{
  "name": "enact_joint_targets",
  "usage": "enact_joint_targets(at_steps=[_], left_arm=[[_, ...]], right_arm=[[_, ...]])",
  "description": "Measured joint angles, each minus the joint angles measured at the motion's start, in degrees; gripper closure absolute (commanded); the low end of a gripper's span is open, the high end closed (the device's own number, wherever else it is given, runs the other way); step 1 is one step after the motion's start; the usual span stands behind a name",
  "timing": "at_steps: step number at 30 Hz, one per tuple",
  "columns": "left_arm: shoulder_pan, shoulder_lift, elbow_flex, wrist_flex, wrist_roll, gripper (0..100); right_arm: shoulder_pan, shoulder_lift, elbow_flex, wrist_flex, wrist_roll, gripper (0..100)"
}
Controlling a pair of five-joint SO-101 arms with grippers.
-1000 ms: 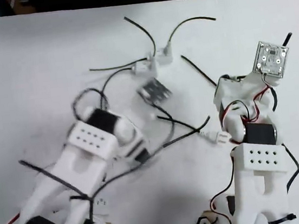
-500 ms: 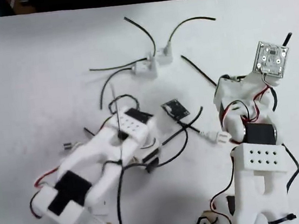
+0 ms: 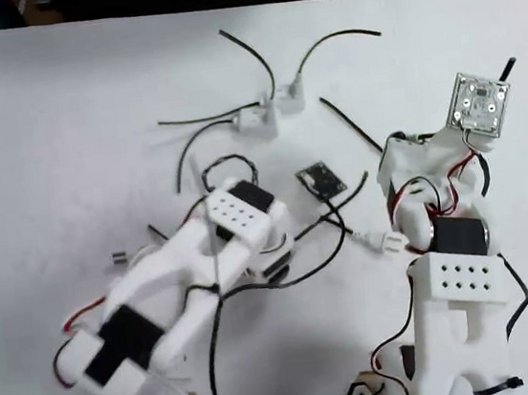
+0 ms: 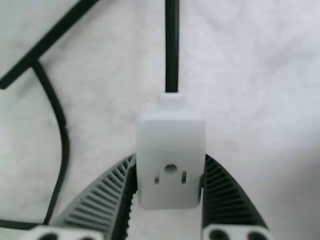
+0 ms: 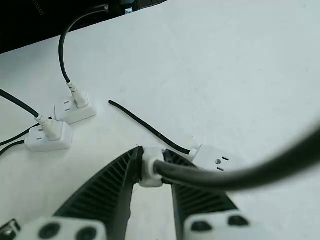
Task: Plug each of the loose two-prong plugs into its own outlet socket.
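Right claw (image 5: 151, 154) pinches plug (image 5: 149, 172), prongs hidden; left claw (image 4: 170, 161) clamps socket (image 4: 170, 142).

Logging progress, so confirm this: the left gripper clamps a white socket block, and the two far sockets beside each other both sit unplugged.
Not quite. The left gripper does clamp the white socket block, but the two far sockets are not unplugged: each has a white plug with a black cord seated in it, as the right wrist view shows.

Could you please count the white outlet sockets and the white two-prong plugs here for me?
White plastic outlet sockets: 5
White two-prong plugs on black cords: 5
Total: 10
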Motion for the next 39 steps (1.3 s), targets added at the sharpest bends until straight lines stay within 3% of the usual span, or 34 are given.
enact_joint_targets(at_steps=[3,5,22,27,36,39], left_arm=[[0.09,-4.75,0.0,0.62,1.85,76],[-0.7,-6.77,0.0,1.41,3.52,74],[-0.44,-7.65,0.0,-0.18,4.92,77],[-0.44,0.44,-1.85,-2.2,5.01,78],[-4.92,14.15,-13.45,1.67,3.34,83],[-5.1,14.33,-13.54,1.93,3.16,89]], right_arm=[[0.0,0.0,0.0,0.0,0.0,98.1],[0.0,0.0,0.0,0.0,0.0,98.1],[0.0,0.0,0.0,0.0,0.0,98.1],[0.0,0.0,0.0,0.0,0.0,98.1],[0.0,0.0,0.0,0.0,0.0,98.1],[0.0,0.0,0.0,0.0,0.0,98.1]])
